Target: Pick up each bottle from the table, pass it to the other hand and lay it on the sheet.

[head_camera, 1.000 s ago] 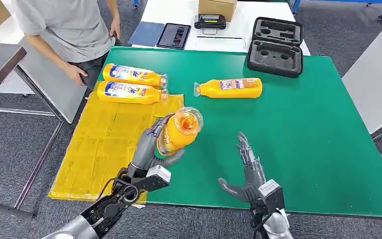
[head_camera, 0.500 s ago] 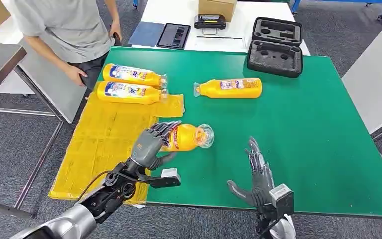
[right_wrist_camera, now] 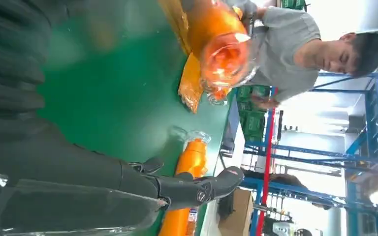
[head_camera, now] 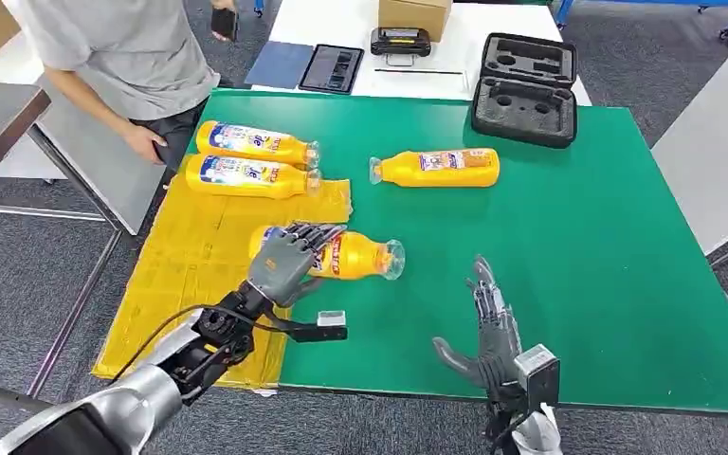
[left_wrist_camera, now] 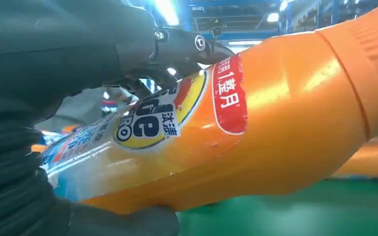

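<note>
Green table (head_camera: 569, 265), orange bottle (head_camera: 355, 256) held in left hand (head_camera: 284, 263).

The held bottle (left_wrist_camera: 256, 132) was glossy orange plastic with a paper-like label; the bench (head_camera: 569, 256) beneath it looked matt green.

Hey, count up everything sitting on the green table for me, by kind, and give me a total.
Orange bottles: 4, the last held by the left hand
Yellow sheet: 1
Black foam case: 1
Total: 6
</note>
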You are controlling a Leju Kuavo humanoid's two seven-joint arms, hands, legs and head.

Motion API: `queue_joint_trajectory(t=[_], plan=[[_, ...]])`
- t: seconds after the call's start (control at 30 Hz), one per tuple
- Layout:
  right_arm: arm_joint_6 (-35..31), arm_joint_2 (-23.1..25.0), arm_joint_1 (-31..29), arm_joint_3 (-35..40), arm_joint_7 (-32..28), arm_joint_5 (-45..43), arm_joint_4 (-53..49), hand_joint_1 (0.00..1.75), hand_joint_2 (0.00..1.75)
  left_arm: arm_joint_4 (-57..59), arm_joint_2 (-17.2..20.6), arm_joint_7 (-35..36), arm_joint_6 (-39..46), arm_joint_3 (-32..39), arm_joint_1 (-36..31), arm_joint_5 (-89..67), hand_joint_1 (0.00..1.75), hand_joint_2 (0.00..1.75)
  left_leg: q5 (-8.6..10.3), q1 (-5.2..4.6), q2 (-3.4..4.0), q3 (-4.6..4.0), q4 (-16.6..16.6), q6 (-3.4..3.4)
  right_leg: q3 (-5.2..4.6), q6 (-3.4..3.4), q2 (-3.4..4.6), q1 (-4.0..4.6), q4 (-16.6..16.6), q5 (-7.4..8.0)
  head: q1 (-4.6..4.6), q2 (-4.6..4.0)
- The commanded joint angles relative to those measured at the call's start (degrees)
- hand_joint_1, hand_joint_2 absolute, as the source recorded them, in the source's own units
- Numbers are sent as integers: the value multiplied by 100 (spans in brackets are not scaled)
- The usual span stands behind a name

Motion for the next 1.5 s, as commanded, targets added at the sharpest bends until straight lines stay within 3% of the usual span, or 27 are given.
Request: queue_joint_trajectory(t=[0.03, 0.13, 0.3, 0.57, 0.77, 1.13, 1.5], plan=[[11, 121, -134, -200, 30, 27, 395, 0, 175, 872, 93, 1123, -93, -563, -547, -1000, 175, 175, -23, 13, 9, 44, 2, -15, 45, -17, 10, 14, -5, -17, -2, 0], [-5, 95, -79, -221, 30, 16, 397, 0, 175, 883, 104, 1495, -135, -604, -493, -1323, 175, 175, -8, 5, 5, 20, -3, -8, 19, -8, 6, 5, -4, -6, -2, 0], [-5, 95, -79, -221, 30, 16, 397, 0, 175, 883, 104, 1495, -135, -604, -493, -1323, 175, 175, -6, 6, 4, 13, -1, -7, 14, -8, 4, 6, -5, -4, -2, 0], [-49, 125, -97, -276, 30, 32, 643, 0, 175, 1140, 147, 2009, -1243, -485, -552, -1948, 175, 175, -13, 10, 8, 27, -1, -12, 27, -13, 9, 10, -5, -8, -2, 0], [-104, 170, -84, -333, 30, 51, 787, 0, 175, 1162, 224, 2050, -1532, -254, -604, -2005, 175, 175, -19, 13, 4, 40, 0, -14, 42, -16, 4, 14, -6, -15, -2, 0], [-107, 180, -70, -342, 30, 63, 859, 0, 175, 1058, 411, 2187, -1631, -20, -480, -2134, 175, 175, -10, 8, 11, 22, -3, -9, 20, -10, 13, 8, -5, -5, -2, 0], [-155, 179, -26, -397, 30, 65, 838, 0, 175, 917, 279, 1966, -1452, 177, -377, -2124, 175, 175, -6, 5, 4, 17, -5, -8, 17, -8, 5, 5, -5, -4, -2, 0]])
